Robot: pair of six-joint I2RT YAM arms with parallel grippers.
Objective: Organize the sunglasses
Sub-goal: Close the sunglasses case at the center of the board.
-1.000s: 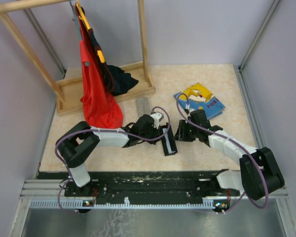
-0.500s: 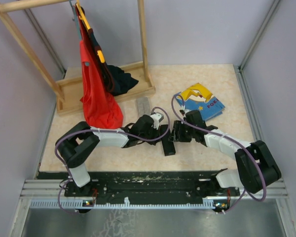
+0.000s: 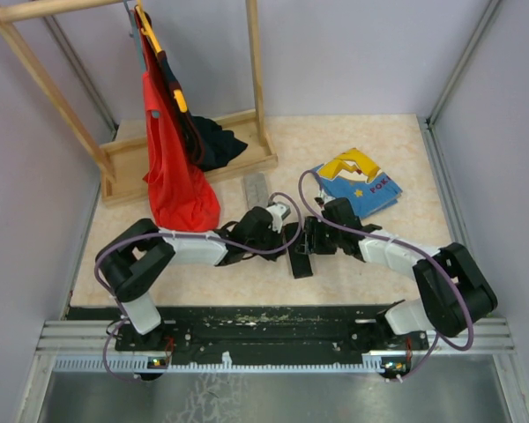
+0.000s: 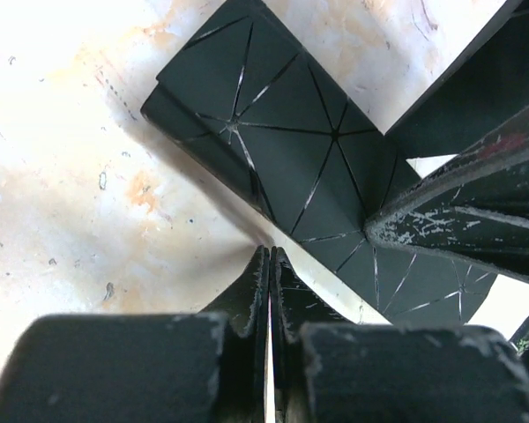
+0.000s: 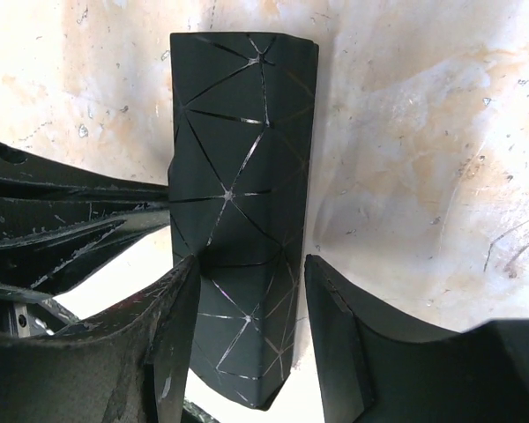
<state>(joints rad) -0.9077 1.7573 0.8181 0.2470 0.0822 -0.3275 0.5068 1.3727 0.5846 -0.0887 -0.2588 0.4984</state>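
No sunglasses show in any view. A black oblong case [image 3: 301, 263] with thin triangle lines lies on the table between my two arms. My right gripper [image 5: 251, 264] is open and straddles this case [image 5: 242, 132] near its middle; its left finger is against the case's side and its right finger stands a little off. My left gripper [image 4: 271, 256] is shut with nothing between its fingers, its tips on the table right at the edge of the case [image 4: 282, 150]. From above, the left gripper [image 3: 285, 236] and the right gripper [image 3: 309, 240] meet over the case's middle.
A wooden rack [image 3: 189, 167] at the back left carries a red cloth [image 3: 176, 176] and a dark cloth [image 3: 216, 141]. A grey oblong case [image 3: 257, 187] lies in front of the rack. A blue and yellow booklet [image 3: 360, 181] lies at the back right. Walls close both sides.
My right gripper has moved left onto the black case's middle and its jaws have widened around it. The left arm has barely shifted.
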